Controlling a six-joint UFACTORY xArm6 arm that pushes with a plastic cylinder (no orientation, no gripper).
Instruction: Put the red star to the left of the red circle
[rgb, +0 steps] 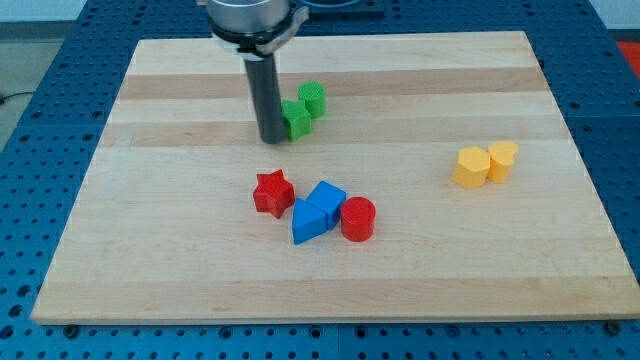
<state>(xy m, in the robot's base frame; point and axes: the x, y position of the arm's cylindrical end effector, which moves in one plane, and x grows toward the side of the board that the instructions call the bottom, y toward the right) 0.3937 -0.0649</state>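
Note:
The red star (272, 192) lies left of the board's middle. The red circle (358, 218) lies to its right and a little lower. Two blue blocks sit between them: a blue cube (327, 198) and a blue triangle (309, 222). The cube touches the circle and the triangle is close to the star. My tip (272, 140) stands above the star, about a block's width away, touching the left side of a green block (296, 119).
A second green block (313, 98) sits up-right of the first. Two yellow blocks (472, 166) (502, 159) lie together at the view's right. The wooden board (150, 250) rests on a blue perforated table.

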